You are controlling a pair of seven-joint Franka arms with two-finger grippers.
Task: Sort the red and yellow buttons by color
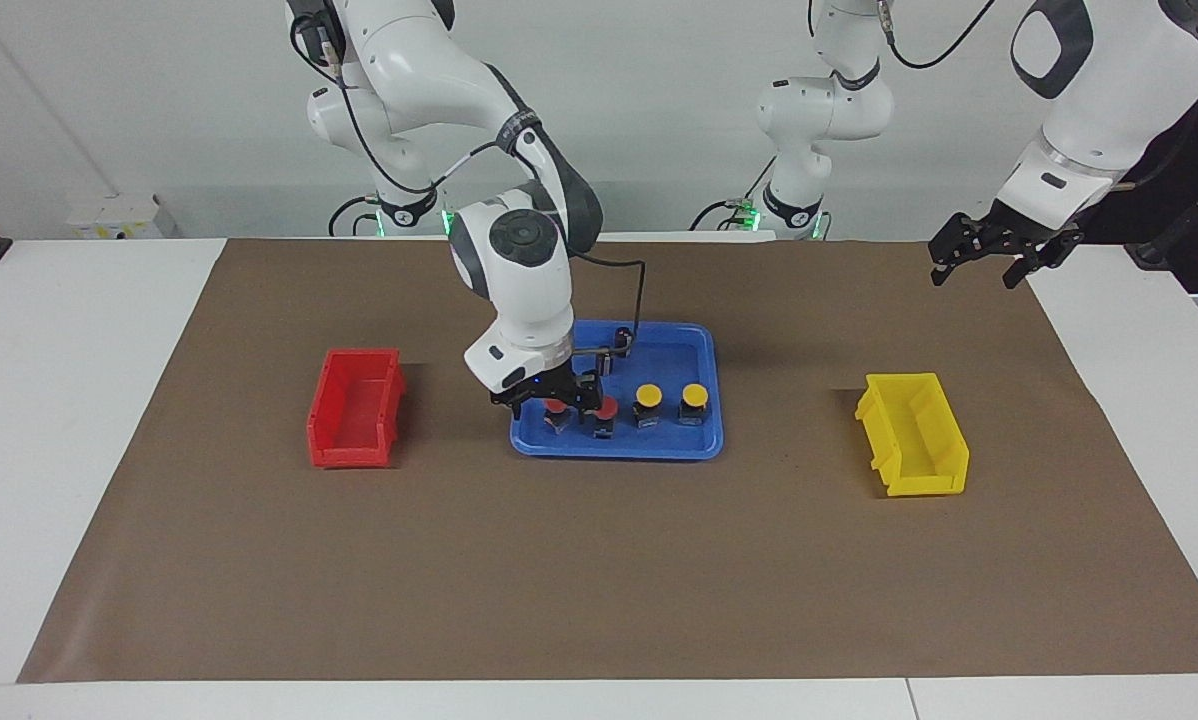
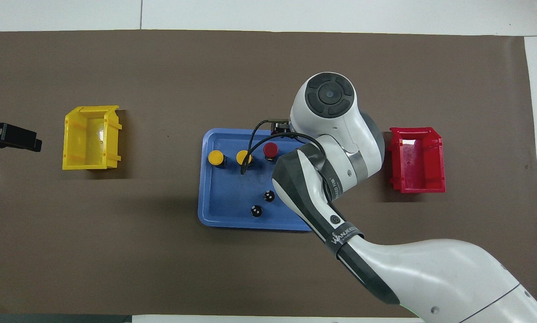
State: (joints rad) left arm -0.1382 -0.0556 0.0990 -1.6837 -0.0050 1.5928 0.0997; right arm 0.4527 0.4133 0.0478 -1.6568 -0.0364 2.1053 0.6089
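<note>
Blue plastic makes the tray (image 1: 704, 350) in the middle of the brown paper mat (image 1: 599, 560). The right gripper (image 1: 551, 402) is up above the tray, at the end toward the right arm. Its fingers are open above a red button (image 1: 556, 407), and they are not squeezing it yet. Just beside the gripper, toward the left arm's end, sits the other red button (image 1: 607, 410). Next along that same row come the two yellow buttons (image 1: 647, 396), side by side and a bit apart from each other. All four buttons stand on the tray, along its edge away from the robots. Nearer to the robots than the gripper, two small dark cylinders (image 2: 269, 196) stand in the tray.

The red bin (image 1: 355, 408) sits on the mat well apart from the gripper, toward the right arm's end. The yellow bin (image 1: 914, 434) sits toward the left arm's end, well apart from the tray.

The left gripper (image 1: 994, 262) waits up in the air over the edge of the mat, near the yellow bin's end. Its fingers are spread apart and hold nothing.
</note>
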